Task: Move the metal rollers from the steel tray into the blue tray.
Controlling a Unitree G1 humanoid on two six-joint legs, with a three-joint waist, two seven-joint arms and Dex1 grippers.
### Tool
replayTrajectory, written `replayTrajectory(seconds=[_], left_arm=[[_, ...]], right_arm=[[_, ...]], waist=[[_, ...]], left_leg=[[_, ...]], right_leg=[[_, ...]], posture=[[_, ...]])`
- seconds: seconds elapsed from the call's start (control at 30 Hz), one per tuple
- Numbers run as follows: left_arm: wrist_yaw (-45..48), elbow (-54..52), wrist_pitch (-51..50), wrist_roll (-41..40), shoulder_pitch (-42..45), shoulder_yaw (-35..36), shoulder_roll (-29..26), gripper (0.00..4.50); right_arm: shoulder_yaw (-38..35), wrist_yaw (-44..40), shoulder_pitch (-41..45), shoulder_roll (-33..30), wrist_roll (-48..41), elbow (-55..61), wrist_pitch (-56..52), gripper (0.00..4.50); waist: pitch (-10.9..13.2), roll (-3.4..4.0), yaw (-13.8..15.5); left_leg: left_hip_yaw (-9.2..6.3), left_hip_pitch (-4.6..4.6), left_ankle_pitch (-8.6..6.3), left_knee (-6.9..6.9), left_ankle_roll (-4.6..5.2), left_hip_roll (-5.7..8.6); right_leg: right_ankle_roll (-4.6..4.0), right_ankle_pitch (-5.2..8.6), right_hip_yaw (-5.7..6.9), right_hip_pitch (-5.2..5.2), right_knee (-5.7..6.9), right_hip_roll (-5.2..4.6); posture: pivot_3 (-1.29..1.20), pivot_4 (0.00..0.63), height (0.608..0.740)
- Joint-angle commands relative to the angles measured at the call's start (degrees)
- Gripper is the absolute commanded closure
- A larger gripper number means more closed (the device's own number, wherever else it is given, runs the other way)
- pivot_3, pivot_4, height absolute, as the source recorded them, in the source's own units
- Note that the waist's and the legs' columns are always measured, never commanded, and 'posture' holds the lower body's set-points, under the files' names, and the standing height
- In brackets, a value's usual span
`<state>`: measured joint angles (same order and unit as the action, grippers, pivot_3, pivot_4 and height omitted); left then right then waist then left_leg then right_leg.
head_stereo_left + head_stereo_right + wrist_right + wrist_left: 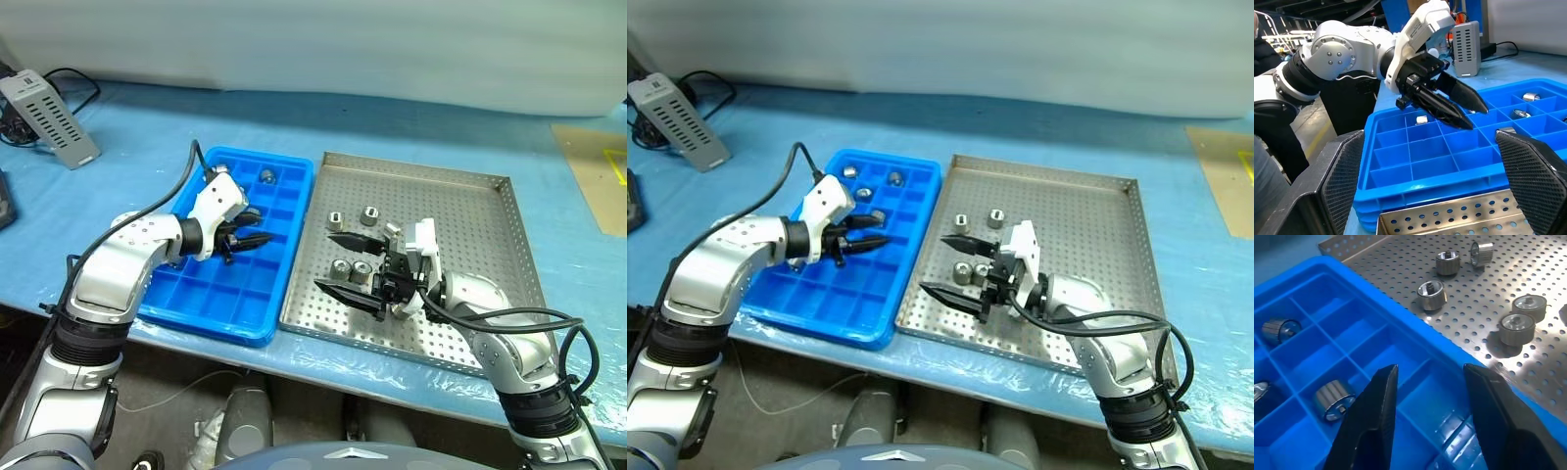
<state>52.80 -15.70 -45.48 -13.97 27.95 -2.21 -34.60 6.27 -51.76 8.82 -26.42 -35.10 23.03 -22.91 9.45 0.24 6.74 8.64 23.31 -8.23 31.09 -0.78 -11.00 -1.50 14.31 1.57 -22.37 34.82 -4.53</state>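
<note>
We see the steel tray (480,211) lying on the blue tabletop (392,122), with the blue tray (257,294) touching its side. Five rollers (353,269) remain on the steel tray's perforated floor: three (352,217) toward its far rim, one of them lying on its side, and two standing upright, side by side, nearer its middle. At least five more rollers (1332,399) already sit in separate compartments of the blue tray, most of them toward the end that lines up with the steel tray's far rim.

The left end effector (253,238) hovers over the blue tray, just beside the steel tray's edge, its black fingers (1371,421) a little apart and empty in our wrist view, tips aimed toward the steel tray. The right end effector (345,261) hangs above the steel tray's near half, fingers spread wide and holding nothing, bracketing the upright pair of rollers while pointing toward the blue tray.

A grey vented box (49,119) with cables rests on the tabletop, well apart from the steel tray, beyond the blue tray.
</note>
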Motion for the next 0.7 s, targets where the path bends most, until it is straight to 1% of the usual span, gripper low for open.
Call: replayTrajectory(seconds=[0.03, 0.07, 0.23, 0.33, 0.4, 0.5, 0.63, 0.7], left_arm=[[-0.7, -0.6, 0.2, -2.9, 4.0, -0.4, 2.0, 2.26], [-0.3, 0.2, 0.5, -3.2, 5.0, -1.6, 2.6, 2.26], [5.1, 7.7, 4.6, -1.6, 10.8, -12.8, 6.5, 2.26], [9.5, 14.1, 9.1, 1.7, 13.3, -20.0, 7.2, 2.26], [11.2, 18.3, 12.5, 4.1, 14.6, -23.3, 7.6, 2.26], [12.9, 25.8, 15.4, 5.2, 17.7, -25.0, 11.1, 2.26], [13.4, 34.7, 21.2, 8.8, 20.0, -27.0, 14.9, 2.26], [14.0, 37.1, 22.4, 9.3, 20.7, -26.9, 16.5, 2.26]], right_arm=[[-0.3, -0.4, 1.0, 0.6, -1.0, 0.8, 0.2, 0.0], [-0.4, -0.2, 1.0, 0.7, -1.0, 0.8, 0.2, 0.0], [-0.2, 1.1, 0.1, 1.3, -0.7, 1.8, -0.1, 0.0], [-0.5, 3.0, -2.0, 1.7, -0.5, 3.8, -0.1, 0.0], [-0.8, 4.2, -3.3, 1.7, -0.4, 5.2, -0.1, 0.0], [-1.3, 6.7, -5.8, 1.6, -0.2, 7.5, -0.3, 0.0], [-2.0, 9.3, -9.0, 1.2, -0.1, 10.5, -0.3, 0.0], [-2.2, 10.3, -10.2, 1.0, 0.1, 11.6, -0.4, 0.0]], waist=[[0.0, 0.0, 0.5], [0.0, 0.0, 0.6], [0.0, 0.0, 0.6], [0.0, 0.0, 0.4], [0.0, 0.0, 0.2], [0.0, 0.0, -0.3], [0.0, 0.0, -1.1], [0.0, 0.0, -1.5]], left_leg=[[0.0, 0.0, 0.0, 0.0, 0.0, -0.01], [0.01, 0.0, 0.02, 0.0, -0.03, -0.01], [0.05, 0.0, 0.12, 0.02, -0.18, 0.04], [0.06, 0.0, 0.13, 0.01, -0.2, 0.04], [0.07, 0.01, 0.15, -0.01, -0.23, 0.05], [0.08, 0.0, 0.18, -0.01, -0.29, 0.05], [0.08, -0.05, 0.18, 0.02, -0.3, 0.04], [0.07, -0.08, 0.17, 0.05, -0.28, 0.06]], right_leg=[[0.0, 0.0, 0.0, -0.01, 0.0, 0.0], [0.0, 0.0, 0.01, -0.01, 0.01, 0.01], [0.01, -0.01, -0.04, -0.01, 0.02, 0.0], [0.02, -0.01, -0.06, -0.04, 0.02, 0.01], [0.03, -0.01, -0.06, -0.07, 0.02, 0.09], [0.04, -0.02, -0.08, -0.08, 0.02, 0.17], [0.09, -0.05, -0.12, 0.04, 0.01, 0.11], [0.13, -0.07, -0.15, 0.07, -0.01, 0.1]], posture=[[0.12, 0.15, 0.74], [0.11, 0.15, 0.74], [0.06, 0.15, 0.74], [0.01, 0.15, 0.74], [-0.02, 0.15, 0.74], [-0.07, 0.15, 0.74], [-0.13, 0.15, 0.74], [-0.15, 0.15, 0.74]])
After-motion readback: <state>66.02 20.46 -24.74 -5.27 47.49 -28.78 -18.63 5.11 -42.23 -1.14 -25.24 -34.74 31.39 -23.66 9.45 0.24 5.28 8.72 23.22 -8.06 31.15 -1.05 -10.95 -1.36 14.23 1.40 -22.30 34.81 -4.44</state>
